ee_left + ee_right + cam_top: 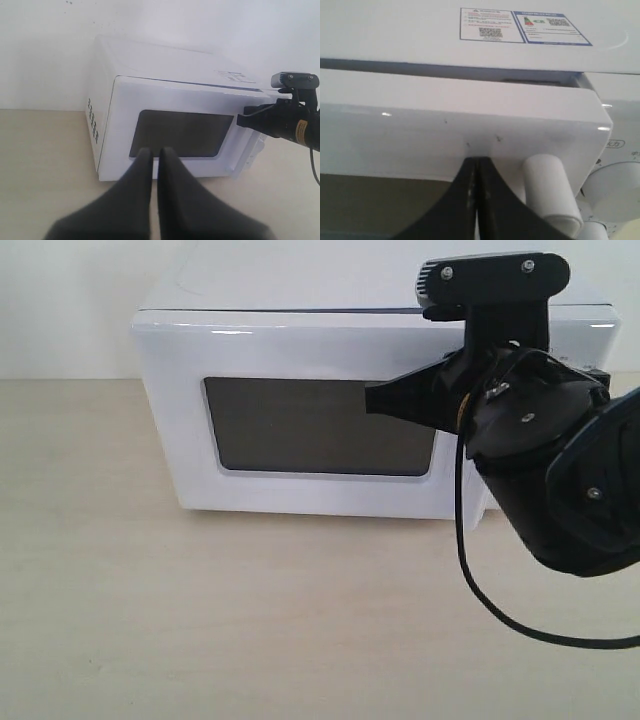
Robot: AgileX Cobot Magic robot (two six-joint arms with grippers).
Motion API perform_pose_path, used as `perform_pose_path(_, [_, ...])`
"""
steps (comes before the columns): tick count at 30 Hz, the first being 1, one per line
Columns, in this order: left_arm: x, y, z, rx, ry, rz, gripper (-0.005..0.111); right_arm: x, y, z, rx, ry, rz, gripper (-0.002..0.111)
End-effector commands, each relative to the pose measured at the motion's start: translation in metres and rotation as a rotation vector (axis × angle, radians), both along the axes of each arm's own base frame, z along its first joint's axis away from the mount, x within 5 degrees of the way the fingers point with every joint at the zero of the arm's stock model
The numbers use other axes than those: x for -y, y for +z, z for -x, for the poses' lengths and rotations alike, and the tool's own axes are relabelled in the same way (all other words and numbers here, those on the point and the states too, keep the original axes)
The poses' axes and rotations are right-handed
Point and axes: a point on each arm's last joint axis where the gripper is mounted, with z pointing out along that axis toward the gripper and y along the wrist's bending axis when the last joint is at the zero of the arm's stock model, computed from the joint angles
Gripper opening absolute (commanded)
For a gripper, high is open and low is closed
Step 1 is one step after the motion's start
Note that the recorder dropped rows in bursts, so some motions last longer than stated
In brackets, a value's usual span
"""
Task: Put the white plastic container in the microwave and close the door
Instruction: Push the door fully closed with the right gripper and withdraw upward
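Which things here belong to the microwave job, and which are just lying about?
Job: microwave; door, a crack ajar; right claw, shut, tip against the door. The white container is not in view.
Lying about: left claw, shut, clear of the microwave; stickers on top; table.

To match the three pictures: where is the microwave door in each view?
Exterior: door fills the middle, right edge behind the right arm.
Left wrist: door at centre, beyond the left fingers.
Right wrist: door's top frame spans the middle; right fingers at it.
Shared landmark: its dark window.
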Motion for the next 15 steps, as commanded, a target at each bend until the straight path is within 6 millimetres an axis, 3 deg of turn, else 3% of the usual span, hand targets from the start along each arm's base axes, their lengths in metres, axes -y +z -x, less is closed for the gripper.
perform_pose_path(1, [0.000,-0.001,0.000,0.013,0.001,0.008,0.004,0.004,0.008,-0.006,0.038,-0.032,0.004,0.000])
perform_pose_path(6, [0.001,-0.001,0.000,0.011,0.000,0.007,0.004,0.001,0.014,-0.009,0.052,-0.025,-0.007,0.000])
perform_pose_path(15, [0.001,-0.001,0.000,0.010,-0.001,0.007,0.004,-0.001,0.004,-0.018,0.030,-0.040,0.017,0.000])
